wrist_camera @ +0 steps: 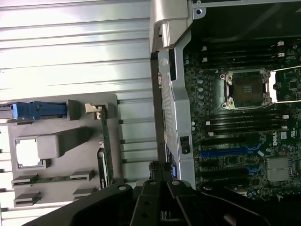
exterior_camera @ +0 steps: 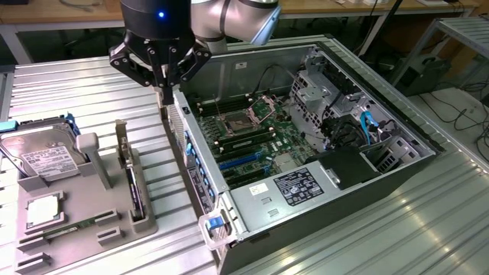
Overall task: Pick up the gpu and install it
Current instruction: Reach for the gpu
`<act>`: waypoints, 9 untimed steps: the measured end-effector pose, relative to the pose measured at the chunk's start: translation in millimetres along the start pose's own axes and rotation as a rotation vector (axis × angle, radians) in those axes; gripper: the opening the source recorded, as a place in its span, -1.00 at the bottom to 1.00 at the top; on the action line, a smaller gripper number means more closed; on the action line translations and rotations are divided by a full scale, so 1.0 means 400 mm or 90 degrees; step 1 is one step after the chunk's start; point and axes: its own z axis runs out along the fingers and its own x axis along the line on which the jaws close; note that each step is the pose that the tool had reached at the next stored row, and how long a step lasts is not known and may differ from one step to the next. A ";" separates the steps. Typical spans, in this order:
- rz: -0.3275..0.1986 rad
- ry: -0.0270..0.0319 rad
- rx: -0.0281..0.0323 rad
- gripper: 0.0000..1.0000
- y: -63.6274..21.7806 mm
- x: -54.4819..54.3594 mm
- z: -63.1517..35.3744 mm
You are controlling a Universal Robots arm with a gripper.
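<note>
I am hovering with my black two-finger gripper (exterior_camera: pixel 164 98) (wrist_camera: pixel 162 173) just above the rear wall of the open grey metal computer case (exterior_camera: pixel 252 201) (wrist_camera: pixel 175 94). My fingers are pressing together at their tips and are gripping nothing.

The gpu (exterior_camera: pixel 132 179) (wrist_camera: pixel 106 141), a thin dark circuit card with a silver-beige metal bracket at one end, is standing on edge in a slot of the grey plastic parts holder (exterior_camera: pixel 86 195) (wrist_camera: pixel 80 157) on the ribbed metal table (exterior_camera: pixel 77 91) (wrist_camera: pixel 70 47). In the exterior view it is sitting at about 7 o'clock from my gripper, apart from it, with the bracket end nearest me.

At 9 o'clock from the card, the silver hard drive with a white label (exterior_camera: pixel 42 154) is leaning in the same holder. The green motherboard (exterior_camera: pixel 256 143) (wrist_camera: pixel 235 141) is lying in the case at 4 o'clock from my gripper.
</note>
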 end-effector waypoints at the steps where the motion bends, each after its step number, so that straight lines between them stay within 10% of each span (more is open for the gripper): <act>1: 0.000 0.0000 0.0000 -0.79 -0.003 0.005 0.000; 9: 0.000 0.0000 0.0000 -0.79 -0.016 0.029 -0.001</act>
